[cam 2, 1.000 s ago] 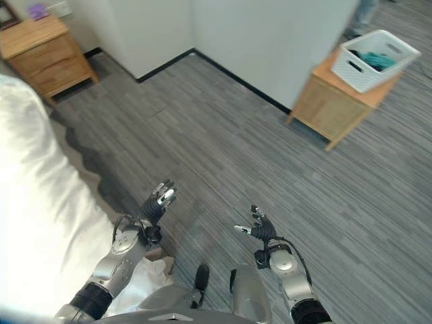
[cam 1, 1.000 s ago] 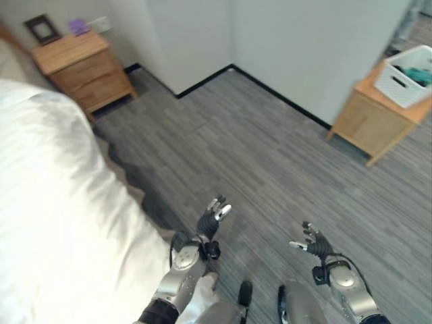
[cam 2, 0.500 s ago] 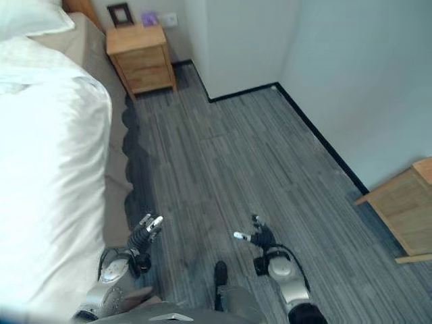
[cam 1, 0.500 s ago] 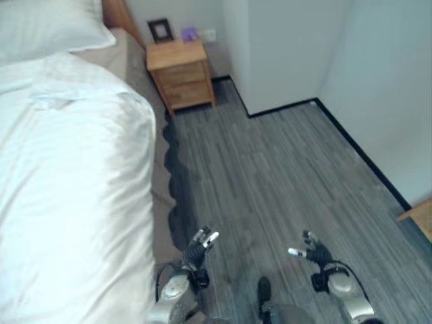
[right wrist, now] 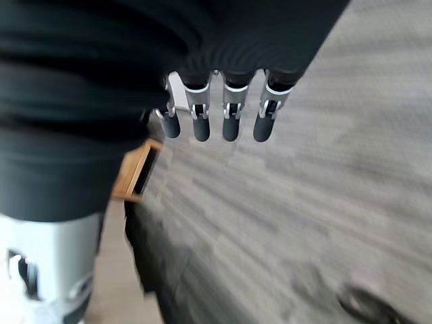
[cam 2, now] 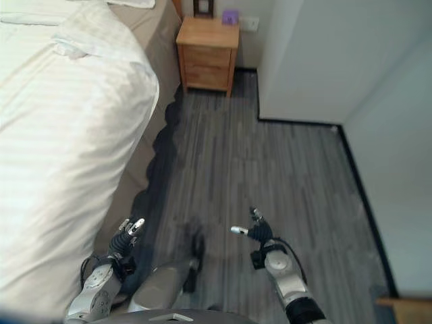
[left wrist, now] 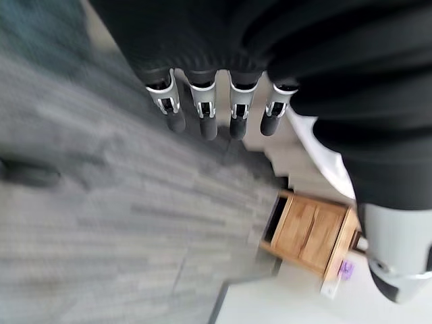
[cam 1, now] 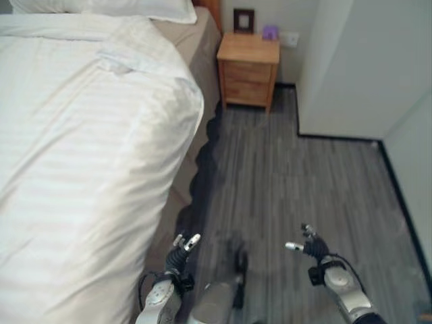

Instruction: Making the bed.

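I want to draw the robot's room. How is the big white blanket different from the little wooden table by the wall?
The white duvet is soft cloth, rumpled and draped over the bed's side; the wooden nightstand is hard, boxy and stands on the floor. The duvet is far bigger. The nightstand carries a dark picture frame and a small purple thing; the duvet carries nothing. Neither is touched by the left hand or right hand.

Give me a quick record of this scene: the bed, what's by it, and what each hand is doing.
bed: white duvet rumpled, hanging over the near side; tan mattress side exposed
pillow: white, at the head of the bed
nightstand: wooden, beside the bed head, against the wall
on nightstand: dark frame, small purple thing
left hand: open, empty, over the floor by the bed's edge
right hand: open, empty, over the floor
floor: grey planks
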Tool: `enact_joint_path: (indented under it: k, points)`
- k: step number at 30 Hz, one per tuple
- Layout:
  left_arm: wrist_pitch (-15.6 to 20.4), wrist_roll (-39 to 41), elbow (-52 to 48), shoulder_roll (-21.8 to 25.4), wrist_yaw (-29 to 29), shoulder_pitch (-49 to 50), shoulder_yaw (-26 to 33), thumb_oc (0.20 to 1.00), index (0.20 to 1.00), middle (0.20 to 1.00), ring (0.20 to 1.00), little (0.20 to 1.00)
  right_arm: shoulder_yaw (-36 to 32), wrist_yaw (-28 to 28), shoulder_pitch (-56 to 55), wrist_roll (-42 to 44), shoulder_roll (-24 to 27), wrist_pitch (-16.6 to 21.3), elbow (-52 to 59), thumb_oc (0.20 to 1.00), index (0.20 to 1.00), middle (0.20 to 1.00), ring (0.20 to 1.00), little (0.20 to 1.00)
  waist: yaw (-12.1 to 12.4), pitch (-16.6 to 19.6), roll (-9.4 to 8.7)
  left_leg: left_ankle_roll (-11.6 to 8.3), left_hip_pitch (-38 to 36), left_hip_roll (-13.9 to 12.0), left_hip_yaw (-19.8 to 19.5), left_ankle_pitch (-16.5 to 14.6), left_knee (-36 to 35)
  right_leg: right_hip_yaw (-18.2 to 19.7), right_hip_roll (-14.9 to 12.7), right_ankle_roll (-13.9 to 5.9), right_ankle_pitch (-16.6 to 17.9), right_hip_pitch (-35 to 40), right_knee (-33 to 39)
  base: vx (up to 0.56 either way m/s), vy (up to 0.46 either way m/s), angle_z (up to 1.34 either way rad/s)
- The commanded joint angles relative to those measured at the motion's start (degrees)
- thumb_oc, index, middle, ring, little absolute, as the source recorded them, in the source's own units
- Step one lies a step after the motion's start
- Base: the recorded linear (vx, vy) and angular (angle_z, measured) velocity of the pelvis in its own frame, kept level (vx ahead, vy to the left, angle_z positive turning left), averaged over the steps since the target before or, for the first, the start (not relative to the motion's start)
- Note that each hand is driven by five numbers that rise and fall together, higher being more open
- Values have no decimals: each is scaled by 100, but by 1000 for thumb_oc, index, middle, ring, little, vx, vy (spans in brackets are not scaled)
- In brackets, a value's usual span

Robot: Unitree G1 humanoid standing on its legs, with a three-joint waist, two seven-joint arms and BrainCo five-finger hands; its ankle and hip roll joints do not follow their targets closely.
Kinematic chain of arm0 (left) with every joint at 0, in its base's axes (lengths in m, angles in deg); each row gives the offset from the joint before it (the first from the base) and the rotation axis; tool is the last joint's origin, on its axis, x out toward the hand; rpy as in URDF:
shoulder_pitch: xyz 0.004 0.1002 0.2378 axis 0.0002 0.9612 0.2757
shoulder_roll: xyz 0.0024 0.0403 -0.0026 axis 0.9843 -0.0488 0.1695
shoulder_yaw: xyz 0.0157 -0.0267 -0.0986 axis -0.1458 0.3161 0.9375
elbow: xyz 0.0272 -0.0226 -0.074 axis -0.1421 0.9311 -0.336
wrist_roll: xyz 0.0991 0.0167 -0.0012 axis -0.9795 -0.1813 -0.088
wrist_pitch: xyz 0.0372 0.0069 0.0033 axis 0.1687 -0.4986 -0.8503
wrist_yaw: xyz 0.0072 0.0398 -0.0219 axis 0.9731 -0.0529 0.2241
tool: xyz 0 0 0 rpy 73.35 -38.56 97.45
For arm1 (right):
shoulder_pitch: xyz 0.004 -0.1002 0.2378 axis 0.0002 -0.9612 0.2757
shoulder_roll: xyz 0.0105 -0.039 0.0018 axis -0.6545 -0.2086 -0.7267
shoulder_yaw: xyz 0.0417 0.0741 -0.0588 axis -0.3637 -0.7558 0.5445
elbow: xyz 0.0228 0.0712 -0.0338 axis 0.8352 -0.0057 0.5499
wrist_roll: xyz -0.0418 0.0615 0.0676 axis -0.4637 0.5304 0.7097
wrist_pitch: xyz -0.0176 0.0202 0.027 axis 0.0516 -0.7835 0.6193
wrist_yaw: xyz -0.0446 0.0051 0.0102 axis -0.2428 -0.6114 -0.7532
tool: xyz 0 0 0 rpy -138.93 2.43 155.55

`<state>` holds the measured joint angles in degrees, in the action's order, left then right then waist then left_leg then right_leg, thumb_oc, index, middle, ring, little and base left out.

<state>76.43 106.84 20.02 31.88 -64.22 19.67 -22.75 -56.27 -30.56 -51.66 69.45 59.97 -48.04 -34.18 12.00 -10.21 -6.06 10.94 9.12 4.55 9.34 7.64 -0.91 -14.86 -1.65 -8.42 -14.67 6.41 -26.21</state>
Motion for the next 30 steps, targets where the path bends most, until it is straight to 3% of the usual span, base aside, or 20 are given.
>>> enact_joint_path:
  k: [1,3,4,8,9,10,13,16,18,19,21,23,24,25,26,28,30]
  points:
    - [268,-120,-490,471,59,-500,-90,1000,1000,1000,1000,1000,-169,-120,391,-78,19,234,186,1000,1000,1000,1000,1000,16,-133,140,-675,-466,-97,-542,-638,-409,273,-896,-419,2551,-3,-179,172,103,41]
    - [274,-152,-522,516,72,-576,-132,1000,1000,1000,1000,1000,-180,-145,390,-75,15,240,211,1000,1000,1000,1000,1000,-54,-153,254,-661,-578,-199,-657,-705,-409,164,-899,-325,2479,-277,-455,422,189,52]
    - [261,-180,-621,543,105,-733,-209,1000,1000,1000,1000,1000,-224,-169,338,-52,12,249,332,1000,1000,1000,1000,1000,-244,-253,391,-689,-854,-283,-943,-851,-409,0,-802,-129,1973,-841,-476,636,214,62]
    - [277,-271,-717,520,78,-813,-276,1000,1000,1000,1000,1000,-323,-200,252,77,4,283,467,1000,1000,1000,1000,1000,-562,-378,403,-831,-1343,-358,-1416,-1143,-409,-99,-486,-28,1552,-1305,856,467,44,137]
    - [276,-271,-718,520,78,-814,-276,1000,1000,1000,1000,1000,-324,-200,253,77,4,283,467,1000,1000,1000,1000,1000,-571,-374,408,-833,-1333,-364,-1427,-1133,-409,-113,-479,-25,1575,-1296,887,534,-69,99]
    - [270,-306,-719,487,72,-814,-254,1000,1000,1000,1000,1000,-360,-225,193,105,-4,316,510,1000,1000,1000,1000,1000,-671,-380,330,-925,-1606,-351,-1681,-1358,-409,139,-256,-26,1589,-1454,1890,538,-75,97]
    - [265,-329,-724,473,61,-702,-120,1000,1000,1000,1000,1000,-370,-203,150,109,-14,290,556,1000,1000,1000,1000,1000,-791,-362,262,-1029,-1926,-418,-1899,-1616,-409,279,-185,-87,1972,-1777,2892,636,-85,92]
    - [282,-296,-598,412,75,-564,44,1000,1000,1000,1000,1000,-347,-156,95,57,-40,244,587,1000,1000,1000,1000,1000,-893,-353,346,-1121,-2334,-674,-2116,-1890,-409,332,-192,-180,2162,-2216,3121,652,-127,70]
    - [290,-259,-586,367,52,-468,55,1000,1000,1000,1000,1000,-310,-94,44,26,-15,237,588,1000,1000,1000,1000,1000,-969,-337,384,-1140,-2540,-775,-2282,-2036,-409,434,-163,-155,2267,-2138,3107,635,-180,50]
    - [286,-292,-599,362,22,-329,104,1000,1000,1000,1000,1000,-301,-36,-17,33,5,248,596,1000,1000,1000,1000,1000,-1037,-217,417,-1224,-2733,-916,-2329,-2005,-317,542,-108,-45,2322,-1960,3056,631,-190,75]
    - [279,-365,-657,331,4,-153,183,1000,1000,1000,1000,1000,-257,42,-56,59,23,274,540,1000,1000,1000,1000,1000,-1044,-140,545,-1401,-2630,-1079,-2264,-1768,494,603,44,100,2205,-1646,3054,672,-186,40]
    - [274,-296,-789,334,36,-112,266,1000,1000,1000,1000,1000,-157,44,57,77,103,347,576,1000,1000,1000,1000,1000,-914,-274,585,-1619,-1854,-1004,-2162,-1024,2328,637,94,317,2034,-1223,3115,436,-164,-11]
    - [363,-365,-1069,414,82,-58,399,1000,1000,1000,1000,1000,-79,21,239,208,221,440,700,1000,1000,1000,1000,1000,-668,-502,444,-1399,-941,-726,-2000,-654,3819,624,2,522,1798,-873,3121,260,-141,-34]
    - [358,-366,-1076,416,83,-58,402,1000,1000,1000,1000,1000,-79,21,245,210,218,441,697,1000,1000,1000,1000,1000,-672,-501,457,-1395,-899,-732,-2006,-683,3890,619,13,519,1802,-883,3121,261,-168,-35]
    - [411,-464,-1190,473,179,-70,504,1000,1000,1000,1000,1000,-101,-36,340,193,290,468,744,1000,1000,1000,1000,1000,-537,-641,401,-1320,-451,-725,-1831,-747,4514,623,-8,595,1703,-716,3121,221,-111,-36]
    - [587,-272,-1493,460,415,-34,917,1000,1000,1000,1000,1000,-147,-151,515,51,486,445,846,1000,1000,1000,1000,1000,-277,-753,312,-1229,83,-888,-1269,-1058,4247,464,-142,619,1477,-442,3121,382,-95,-40]
    - [759,-134,-1763,397,521,132,1290,1000,1000,1000,1000,1000,-268,-222,510,-114,645,432,1024,1000,1000,1000,1000,1000,-121,-736,342,-1229,153,-863,-851,-1190,3200,355,-197,551,1306,-265,3121,420,37,-11]
